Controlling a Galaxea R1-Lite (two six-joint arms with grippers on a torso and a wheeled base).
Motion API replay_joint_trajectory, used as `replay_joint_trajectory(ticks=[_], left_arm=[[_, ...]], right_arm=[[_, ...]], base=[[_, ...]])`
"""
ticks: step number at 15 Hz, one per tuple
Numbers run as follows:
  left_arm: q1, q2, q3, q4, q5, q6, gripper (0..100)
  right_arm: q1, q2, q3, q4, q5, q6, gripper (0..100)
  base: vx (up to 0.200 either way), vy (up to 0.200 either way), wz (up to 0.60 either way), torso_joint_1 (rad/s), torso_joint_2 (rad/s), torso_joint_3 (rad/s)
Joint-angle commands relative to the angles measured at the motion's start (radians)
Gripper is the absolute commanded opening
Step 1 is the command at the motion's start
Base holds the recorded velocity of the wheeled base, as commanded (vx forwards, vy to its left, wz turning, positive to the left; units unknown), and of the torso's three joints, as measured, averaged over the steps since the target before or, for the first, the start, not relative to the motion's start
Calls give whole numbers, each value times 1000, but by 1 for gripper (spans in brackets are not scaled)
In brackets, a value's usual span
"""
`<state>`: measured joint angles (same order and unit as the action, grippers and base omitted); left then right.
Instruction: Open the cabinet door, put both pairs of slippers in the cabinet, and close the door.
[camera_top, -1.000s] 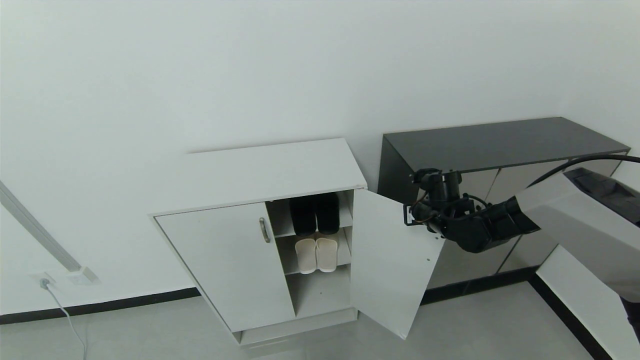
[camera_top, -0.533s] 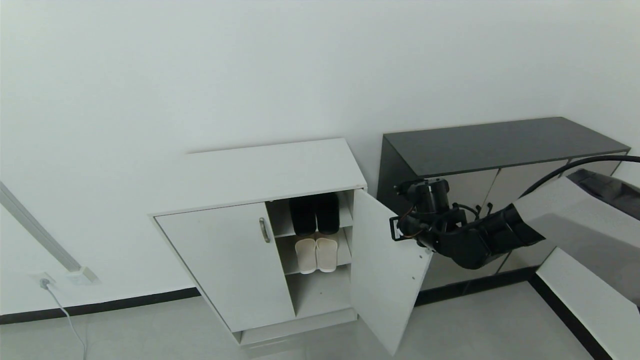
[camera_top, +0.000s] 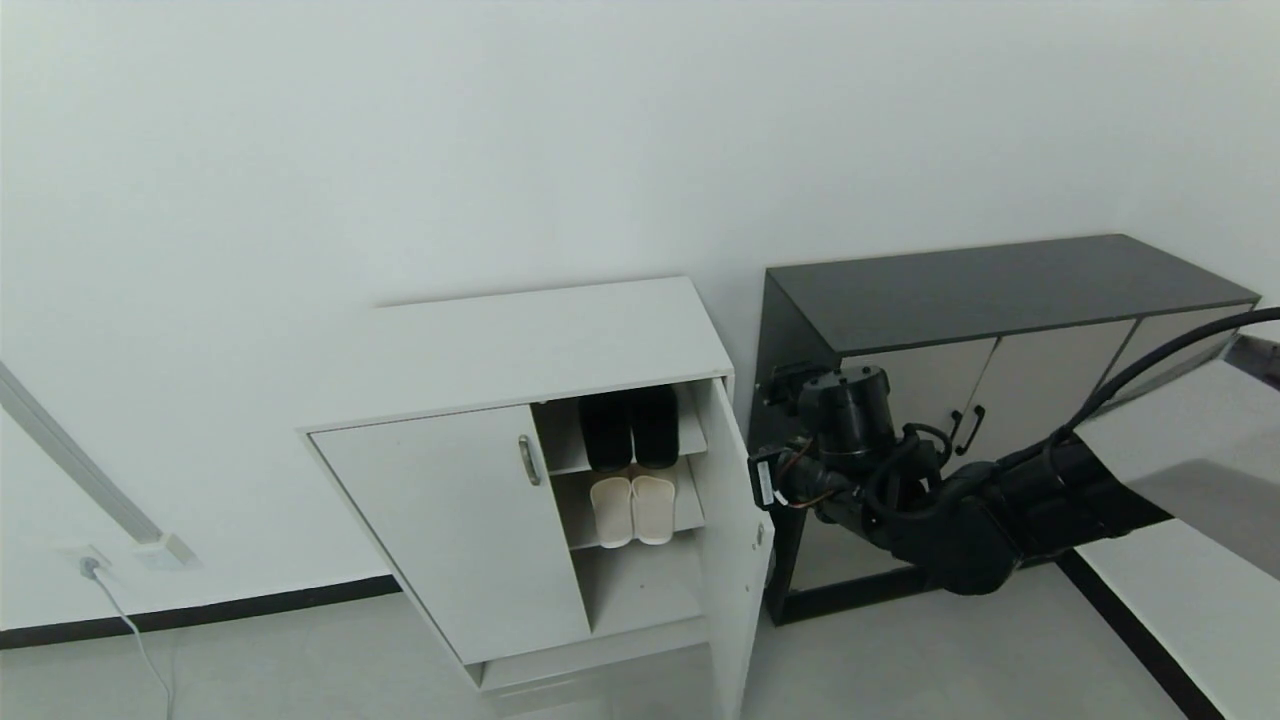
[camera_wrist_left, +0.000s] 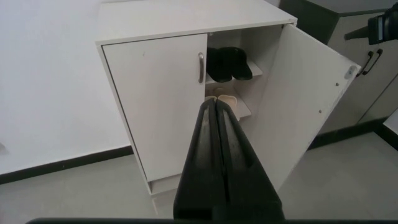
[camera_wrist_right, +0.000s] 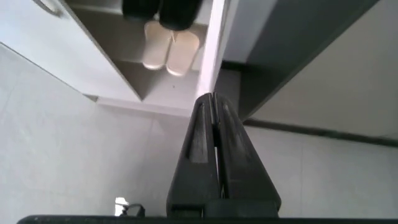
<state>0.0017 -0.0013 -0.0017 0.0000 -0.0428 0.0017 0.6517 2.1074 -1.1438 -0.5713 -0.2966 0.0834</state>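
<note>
The white cabinet (camera_top: 540, 340) stands against the wall with its right door (camera_top: 735, 540) partly open. A second ago that door was swung wide, its inner face turned toward the head camera. Now it has come round until the head view sees it almost edge-on, standing about square to the cabinet front.

The right gripper (camera_top: 765, 485) has travelled with it, moving left from in front of the dark sideboard (camera_top: 1000, 280) to the outer face of the door near its free edge. Whether it actually touches the panel cannot be told. In the right wrist view its fingers (camera_wrist_right: 202, 130) are pressed together with nothing between them, pointing at the door's edge.

Inside, nothing has shifted. The black slippers (camera_top: 630, 428) sit side by side on the upper shelf, and the white slippers (camera_top: 631, 510) sit side by side on the shelf below.

The left door (camera_top: 450, 530) is shut as before, its handle (camera_top: 529, 460) upright by the inner edge.

The left gripper (camera_wrist_left: 214, 102) hangs in front of the cabinet above the floor (camera_wrist_left: 74, 193), well apart from it. Its fingers (camera_wrist_left: 208, 130) are together and hold nothing.
</note>
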Motion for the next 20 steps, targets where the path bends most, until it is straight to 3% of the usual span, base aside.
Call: replay_joint_trajectory(ticks=[1,5,11,15,20], left_arm=[[0,1,0,0,1,0,0],[0,1,0,0,1,0,0],[0,1,0,0,1,0,0],[0,1,0,0,1,0,0],[0,1,0,0,1,0,0]], right_arm=[[11,-15,36,-21,2,-4,0],[17,52,39,-25,14,6,0],[117,166,-33,-56,27,9,0],[171,124,-79,-58,54,32,0],[157,13,-22,-59,56,-22,0]], base=[[0,0,0,0,0,0],[0,0,0,0,0,0],[0,0,0,0,0,0],[0,0,0,0,0,0],[0,0,0,0,0,0]])
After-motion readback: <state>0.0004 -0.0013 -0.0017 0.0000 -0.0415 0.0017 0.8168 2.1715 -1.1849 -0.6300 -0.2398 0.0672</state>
